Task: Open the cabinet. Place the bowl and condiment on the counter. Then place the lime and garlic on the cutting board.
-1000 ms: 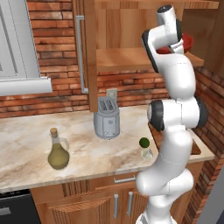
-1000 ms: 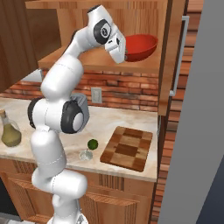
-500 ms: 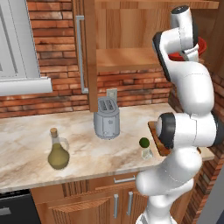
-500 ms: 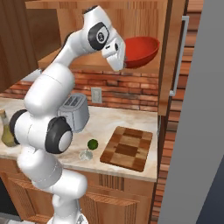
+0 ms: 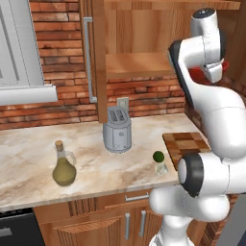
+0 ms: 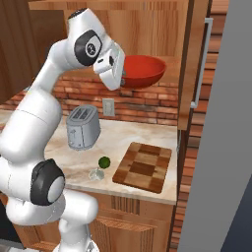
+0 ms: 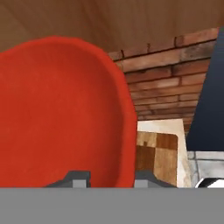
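- The lime (image 6: 104,162) lies on the surface (image 5: 33,158) near its front edge, and the garlic (image 6: 96,173) is just beside it, a little closer to the edge.
- The board (image 6: 143,166) lies flat on the surface to the right of them, with nothing on it.
- The bottle (image 5: 63,166) stands upright far to the left, well apart from the lime.
- The toaster (image 5: 117,130) stands further back, near the brick wall.
- The bowl (image 6: 142,70) is up in the air in front of the open cabinet (image 5: 134,29), above the board.
- The jaws (image 7: 106,177) are narrow and grip the rim of the bowl, one finger on each side.
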Motion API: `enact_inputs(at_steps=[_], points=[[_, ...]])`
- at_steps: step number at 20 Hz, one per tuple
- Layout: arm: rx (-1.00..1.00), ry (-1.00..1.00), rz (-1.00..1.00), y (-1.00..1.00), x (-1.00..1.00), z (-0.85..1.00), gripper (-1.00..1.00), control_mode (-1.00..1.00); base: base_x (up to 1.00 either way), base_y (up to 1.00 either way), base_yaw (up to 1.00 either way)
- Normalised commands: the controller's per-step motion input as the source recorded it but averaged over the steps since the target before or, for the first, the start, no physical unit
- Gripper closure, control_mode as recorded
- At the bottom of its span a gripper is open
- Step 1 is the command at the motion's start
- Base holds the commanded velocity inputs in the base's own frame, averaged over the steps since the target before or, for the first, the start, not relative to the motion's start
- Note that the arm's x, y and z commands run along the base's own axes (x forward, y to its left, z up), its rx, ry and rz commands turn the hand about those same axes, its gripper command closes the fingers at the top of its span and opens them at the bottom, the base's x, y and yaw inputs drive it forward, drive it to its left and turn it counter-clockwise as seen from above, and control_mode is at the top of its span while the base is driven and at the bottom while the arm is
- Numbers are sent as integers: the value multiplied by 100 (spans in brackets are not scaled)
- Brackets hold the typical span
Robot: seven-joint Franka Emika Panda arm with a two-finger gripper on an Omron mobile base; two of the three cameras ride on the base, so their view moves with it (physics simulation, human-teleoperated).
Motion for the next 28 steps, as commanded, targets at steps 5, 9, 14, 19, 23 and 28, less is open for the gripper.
enact_inputs(at_steps=[5,9,14,19,23,28], points=[[18,-27,11,96,-12,0,100,-100,0,0,0],[20,-32,14,44,-62,0,100,-100,0,0,0],[22,-30,21,-2,-100,2,100,-100,0,0,0],[18,-15,15,1,-92,0,100,-100,0,0,0],[12,-7,15,13,-67,-9,100,-100,0,0,0],[9,-2,13,25,-41,-19,100,-100,0,0,0]])
